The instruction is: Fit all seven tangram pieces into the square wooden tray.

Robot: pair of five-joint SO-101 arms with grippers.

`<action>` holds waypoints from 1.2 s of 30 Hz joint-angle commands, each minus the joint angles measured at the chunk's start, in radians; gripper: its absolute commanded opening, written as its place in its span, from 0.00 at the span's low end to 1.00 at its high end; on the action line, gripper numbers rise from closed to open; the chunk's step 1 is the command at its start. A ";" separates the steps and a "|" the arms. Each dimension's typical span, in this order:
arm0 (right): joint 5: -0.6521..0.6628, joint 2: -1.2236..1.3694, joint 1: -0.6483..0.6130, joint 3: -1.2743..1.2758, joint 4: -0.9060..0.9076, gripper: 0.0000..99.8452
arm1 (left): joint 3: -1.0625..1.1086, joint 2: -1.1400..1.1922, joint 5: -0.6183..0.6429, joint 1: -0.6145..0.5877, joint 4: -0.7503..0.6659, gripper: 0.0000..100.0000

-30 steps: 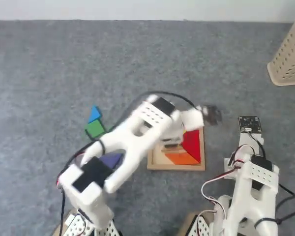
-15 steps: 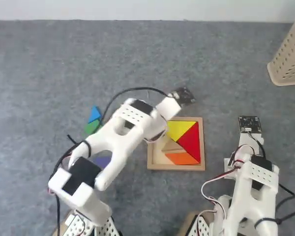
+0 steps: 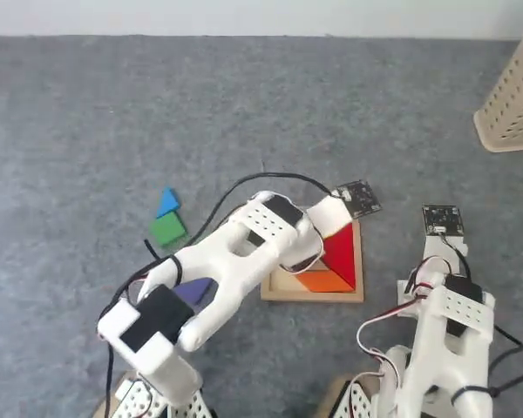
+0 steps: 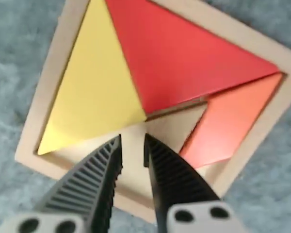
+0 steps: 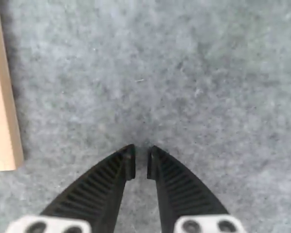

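Where the grey, carpet-like tabletop [image 3: 113, 113] spreads under everything, the two white arms are the bulkiest shapes on it. The left arm [image 3: 235, 252] stretches on a slant from the near edge over the square wooden tray [image 3: 314, 296], while the right arm [image 3: 444, 331] stands folded well to the tray's right. A pale perforated block [image 3: 514, 96] sits at the far right corner.

The tray lies flat between the arms. In the left wrist view a large red triangle [image 4: 184, 53] and a large yellow triangle [image 4: 97, 92] sit inside its rim [image 4: 47, 92], meeting along one long edge, and an orange piece [image 4: 228, 121] lies against the red one's other side. A small wood-coloured triangle lies among them, and bare wood shows in the remaining part of the tray.

Left of the tray, out on the tabletop, a purple piece [image 3: 196, 287] shows partly from under the left arm. Beyond it a green square [image 3: 167, 229] and a small blue triangle [image 3: 166, 203] lie close together.

The left claw [image 4: 133, 143] hangs above the tray's bare wood, its tips parted by a narrow gap and holding nothing. The right claw [image 5: 141, 162] points at bare tabletop beside the tray's edge [image 5: 2, 97], pinched nearly together and empty.
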 commanded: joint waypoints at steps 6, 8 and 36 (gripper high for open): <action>-0.005 -0.030 -0.013 -0.003 -0.018 0.08 | -0.004 -0.009 0.014 0.064 0.003 0.07; -0.005 -0.030 -0.013 -0.003 -0.018 0.08 | -0.033 -0.018 0.014 0.044 0.035 0.07; -0.002 -0.030 -0.018 -0.002 -0.015 0.08 | -0.019 -0.152 0.425 -0.934 0.239 0.32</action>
